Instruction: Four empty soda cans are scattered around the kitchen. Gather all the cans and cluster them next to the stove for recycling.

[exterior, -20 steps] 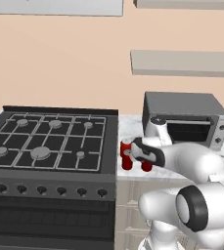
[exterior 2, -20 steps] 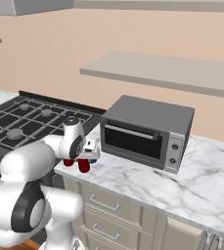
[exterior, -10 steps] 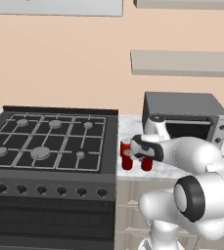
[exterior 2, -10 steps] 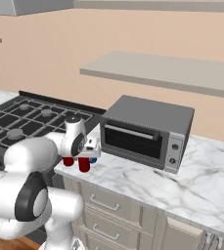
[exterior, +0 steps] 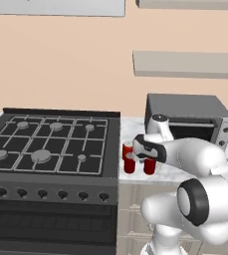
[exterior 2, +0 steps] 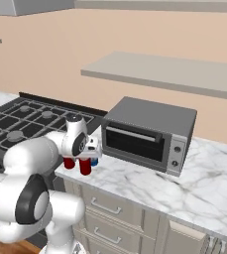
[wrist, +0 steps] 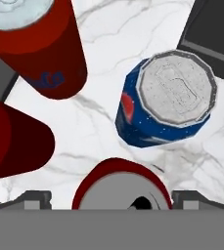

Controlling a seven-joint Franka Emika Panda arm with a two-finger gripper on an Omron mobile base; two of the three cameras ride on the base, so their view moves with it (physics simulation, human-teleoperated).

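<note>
The stove (exterior: 51, 149) takes the left part of the scene, and just to its right, on the white marble counter (exterior 2: 149, 186), the soda cans stand in a tight group in front of the grey countertop oven (exterior 2: 149, 134). In the hand view I count four: two red cans (wrist: 40, 44) at the left side, a blue can (wrist: 167, 102) standing free in the middle, and a fourth red can (wrist: 123, 188) directly between the finger tips. The gripper (wrist: 111, 202) is open, its two tips standing apart on either side of this last can and, as far as I can judge, not pressing it. So the cluster seems to be complete, and the danger now is in leaving it. The cans are empty and light, and they stand very near each other; if the gripper rises at an angle or moves sideways, a finger can catch the rim of the red can and tip it, and this one can push the blue can or its red neighbours. A fallen can may roll along the smooth marble toward the counter edge. The big white arm (exterior: 200, 159) hangs close above the group too, so a wide swing away could sweep them.
</note>
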